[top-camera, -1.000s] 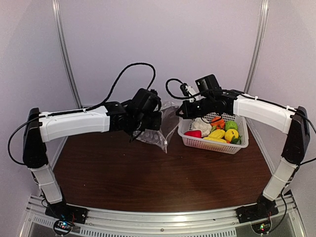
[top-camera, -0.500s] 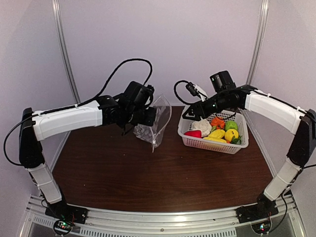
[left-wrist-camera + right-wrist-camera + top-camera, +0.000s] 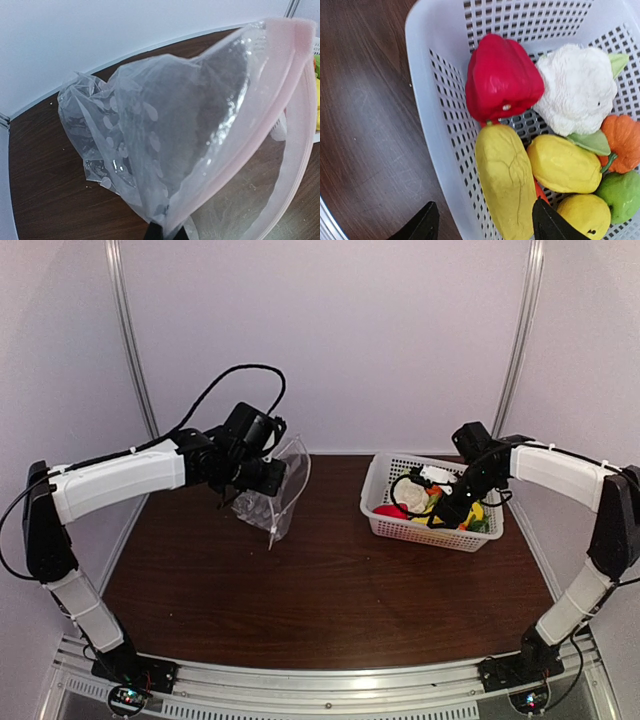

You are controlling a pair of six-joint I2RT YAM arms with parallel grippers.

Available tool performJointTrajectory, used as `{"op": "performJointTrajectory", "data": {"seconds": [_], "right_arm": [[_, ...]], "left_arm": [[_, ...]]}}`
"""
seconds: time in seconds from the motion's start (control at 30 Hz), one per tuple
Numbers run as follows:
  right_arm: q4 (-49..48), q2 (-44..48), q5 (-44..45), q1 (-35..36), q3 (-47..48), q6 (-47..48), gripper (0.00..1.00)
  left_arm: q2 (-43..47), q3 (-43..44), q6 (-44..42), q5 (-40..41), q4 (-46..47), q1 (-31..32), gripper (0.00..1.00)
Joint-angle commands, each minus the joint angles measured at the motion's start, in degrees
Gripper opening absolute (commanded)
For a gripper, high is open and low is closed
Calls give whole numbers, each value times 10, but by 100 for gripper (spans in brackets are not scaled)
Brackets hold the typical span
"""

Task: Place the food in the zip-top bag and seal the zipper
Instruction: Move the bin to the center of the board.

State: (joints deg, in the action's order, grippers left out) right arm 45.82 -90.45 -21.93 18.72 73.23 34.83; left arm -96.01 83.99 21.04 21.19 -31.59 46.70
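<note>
The zip-top bag (image 3: 280,485) is clear with white dots and hangs off the table from my left gripper (image 3: 262,476), which is shut on its mouth edge. In the left wrist view the bag (image 3: 165,130) fills the frame, its mouth gaping, and the pinkish zipper (image 3: 260,130) curves down to my left gripper (image 3: 167,232). The food lies in the white basket (image 3: 432,530): red pepper (image 3: 502,80), cauliflower (image 3: 577,90), a long yellow fruit (image 3: 507,185), lemon (image 3: 562,162), pumpkin (image 3: 622,142), green apple (image 3: 620,195). My right gripper (image 3: 485,225) is open, low over the basket (image 3: 435,100), straddling its wall and the long yellow fruit.
The basket stands at the back right of the brown table (image 3: 330,590). White walls and metal posts (image 3: 130,350) close in the back and sides. The arm bases sit on a rail at the near edge.
My left arm has carried the bag to the left. My right gripper has opened and dropped from above the basket's left side down to the food.
</note>
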Motion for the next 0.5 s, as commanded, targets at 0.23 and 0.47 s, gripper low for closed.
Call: {"op": "performJointTrajectory", "data": {"seconds": [0.23, 0.47], "right_arm": [[36, 24, 178, -33, -92, 29, 65], [165, 60, 128, 3, -108, 39, 54]], "left_arm": [[44, -42, -37, -48, 27, -8, 0], [52, -55, -41, -82, 34, -17, 0]]}}
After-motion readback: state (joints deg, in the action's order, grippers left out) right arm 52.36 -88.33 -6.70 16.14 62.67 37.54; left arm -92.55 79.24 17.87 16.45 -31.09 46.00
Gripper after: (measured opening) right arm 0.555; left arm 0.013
